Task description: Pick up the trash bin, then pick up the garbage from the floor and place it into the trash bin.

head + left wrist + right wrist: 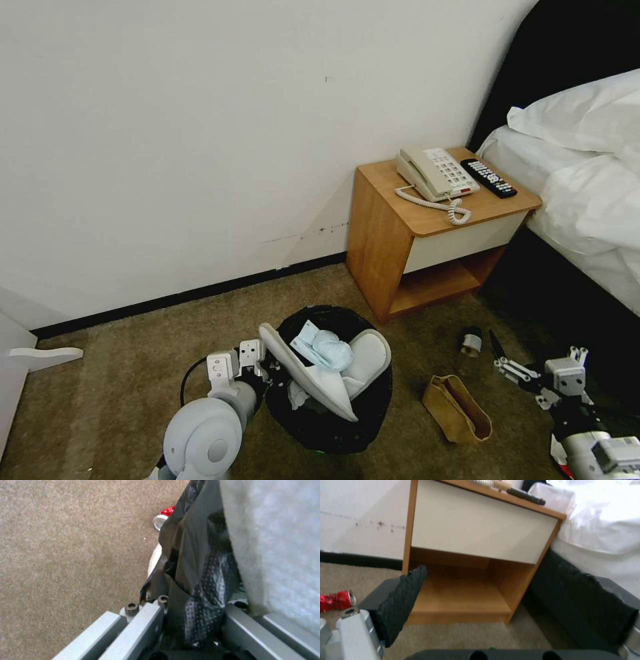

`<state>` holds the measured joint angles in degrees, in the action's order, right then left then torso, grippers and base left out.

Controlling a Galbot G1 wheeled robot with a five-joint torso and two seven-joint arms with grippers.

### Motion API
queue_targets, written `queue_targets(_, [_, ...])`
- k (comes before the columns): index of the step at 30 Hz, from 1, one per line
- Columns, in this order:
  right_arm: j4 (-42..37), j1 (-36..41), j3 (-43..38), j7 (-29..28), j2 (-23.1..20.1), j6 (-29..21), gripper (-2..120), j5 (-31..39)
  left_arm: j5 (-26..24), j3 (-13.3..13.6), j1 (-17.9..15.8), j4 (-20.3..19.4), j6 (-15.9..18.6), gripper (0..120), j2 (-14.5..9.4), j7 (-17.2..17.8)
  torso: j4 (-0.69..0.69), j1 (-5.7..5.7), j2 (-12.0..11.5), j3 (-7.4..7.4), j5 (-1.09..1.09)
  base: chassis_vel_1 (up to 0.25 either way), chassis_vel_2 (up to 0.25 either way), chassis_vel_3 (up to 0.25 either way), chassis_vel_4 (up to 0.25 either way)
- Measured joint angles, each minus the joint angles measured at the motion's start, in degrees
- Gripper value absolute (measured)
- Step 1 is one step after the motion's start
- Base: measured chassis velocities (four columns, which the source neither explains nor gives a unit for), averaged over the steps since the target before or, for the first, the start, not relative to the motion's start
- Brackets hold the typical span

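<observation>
My left gripper (257, 373) clamped on rim of small round white plastic trash bin (330, 427) with crinkly black bag liner, near centre of carpet. Bin already loaded: two white slippers (313, 377), light-blue face mask (323, 348). My right gripper (500, 360) open, empty, low at right, facing wooden nightstand (427, 233). Left on floor: brown paper bag (457, 408) right of bin, crushed red can (336, 600), small dark roll-like item (471, 341) near nightstand. Judgement: task partly done, several pieces remain.
</observation>
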<state>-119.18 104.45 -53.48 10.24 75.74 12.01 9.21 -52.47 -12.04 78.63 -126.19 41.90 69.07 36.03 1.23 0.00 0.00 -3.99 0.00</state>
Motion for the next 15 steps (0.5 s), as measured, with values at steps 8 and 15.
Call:
queue_targets(8, [1.4,-0.8,0.2,0.0,-0.4,-0.1,100,0.0,0.8,-0.1,-0.3,0.5,-0.3,0,0.3,-1.1,-0.01,0.0,0.0,0.0,0.0,0.0,0.0,0.0,0.0])
queue_targets(15, [1.8,-0.9,0.4,-0.1,-0.9,-0.4,100,0.3,0.8,-0.5,-0.3,0.8,-0.5,0,0.2,-1.2,-0.01,0.0,0.0,0.0,0.0,-0.021,-0.024,-0.02,-0.018])
